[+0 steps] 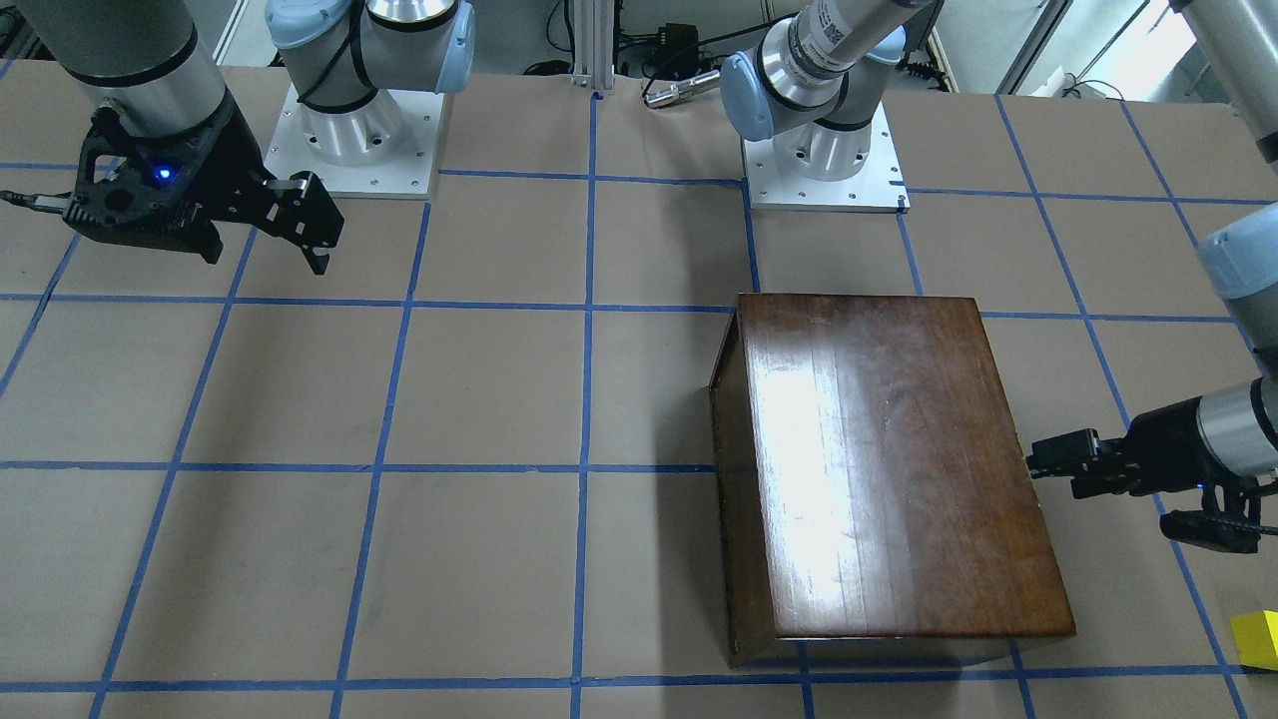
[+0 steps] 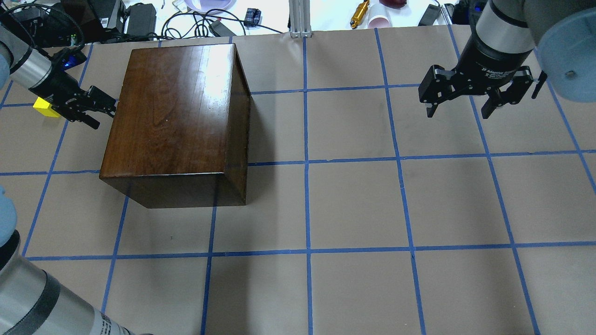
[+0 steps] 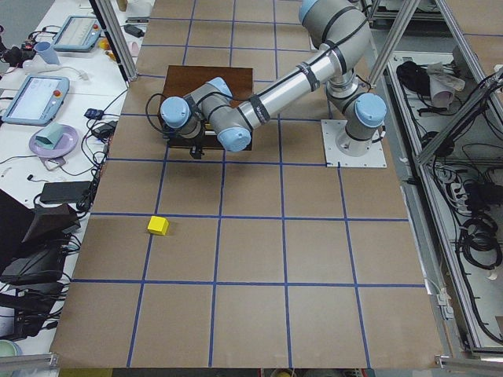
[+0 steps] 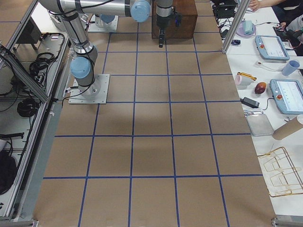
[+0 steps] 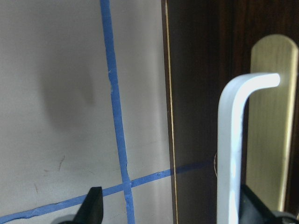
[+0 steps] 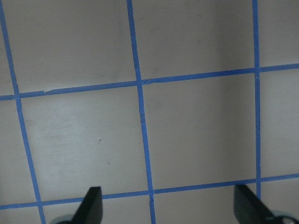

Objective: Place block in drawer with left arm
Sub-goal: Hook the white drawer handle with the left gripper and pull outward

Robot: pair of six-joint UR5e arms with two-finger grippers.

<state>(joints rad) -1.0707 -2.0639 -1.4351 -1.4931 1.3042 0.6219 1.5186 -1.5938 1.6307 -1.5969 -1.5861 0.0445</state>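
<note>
The dark-brown cabinet (image 2: 177,116) stands on the table's left half, and its drawer is shut. The left wrist view shows the drawer's dark front panel (image 5: 201,93) with a pale bar handle (image 5: 231,154) on a brass plate. My left gripper (image 2: 104,113) is open at the cabinet's left face, its jaws either side of the handle, which lies close to one finger (image 5: 252,207). The yellow block (image 2: 45,107) sits on the table behind the left wrist, also at the front view's right edge (image 1: 1258,639). My right gripper (image 2: 458,111) is open and empty, hovering far right.
Blue tape lines grid the brown table (image 2: 354,209). Cables, cups and small items (image 2: 368,14) lie beyond the far edge. The two arm bases (image 1: 354,140) (image 1: 824,160) stand at the robot's side of the table.
</note>
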